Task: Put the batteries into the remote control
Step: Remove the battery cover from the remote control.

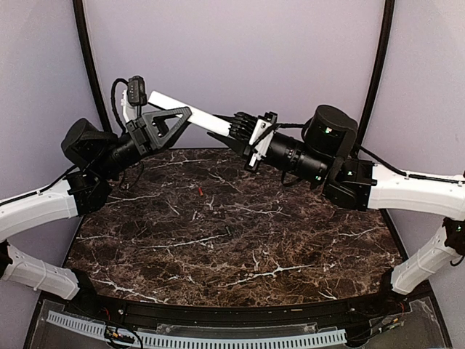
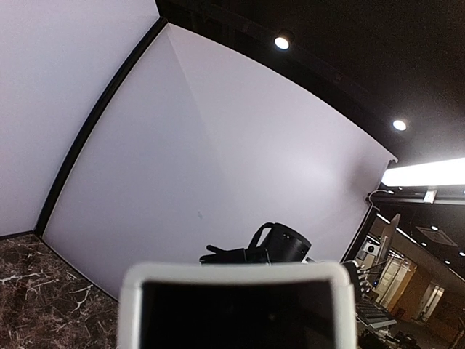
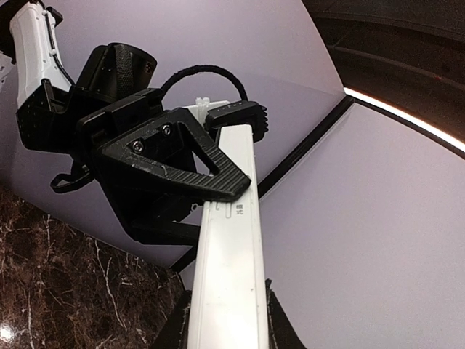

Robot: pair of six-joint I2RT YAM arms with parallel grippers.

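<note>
holds the remote control [image 1: 205,115] aloft, left claw [image 1: 182,115] and right claw [image 1: 227,127] both clamped on it, red-orange battery [image 1: 200,190] not yet loaded, lying on the table [image 1: 290,240].

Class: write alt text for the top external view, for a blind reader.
The left hand and right hand together hold the remote control in the air between them, above a dark marble table.

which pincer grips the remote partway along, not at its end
The left pincer; the remote sticks out both sides of it, while the right pincer holds one end.
</note>
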